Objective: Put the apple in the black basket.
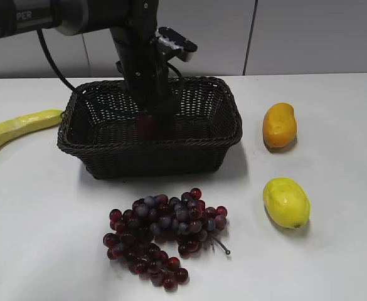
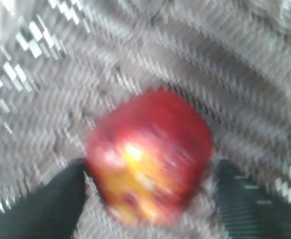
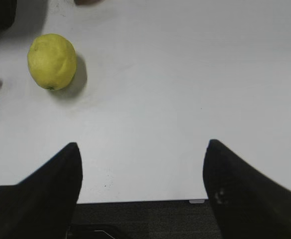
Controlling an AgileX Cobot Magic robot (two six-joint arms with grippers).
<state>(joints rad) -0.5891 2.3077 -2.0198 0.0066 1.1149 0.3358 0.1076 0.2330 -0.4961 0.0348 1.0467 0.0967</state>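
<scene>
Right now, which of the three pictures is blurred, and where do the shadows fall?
Left wrist view: heavily blurred, the apple and basket weave smeared. Exterior view: sharp, a soft shadow right of the basket. Right wrist view: sharp, the lemon casts a short shadow to its right on the table.

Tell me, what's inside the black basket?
Inside the black basket is the left gripper with the apple between its fingers. The arm covers part of the basket floor, so anything there is hidden.
</scene>
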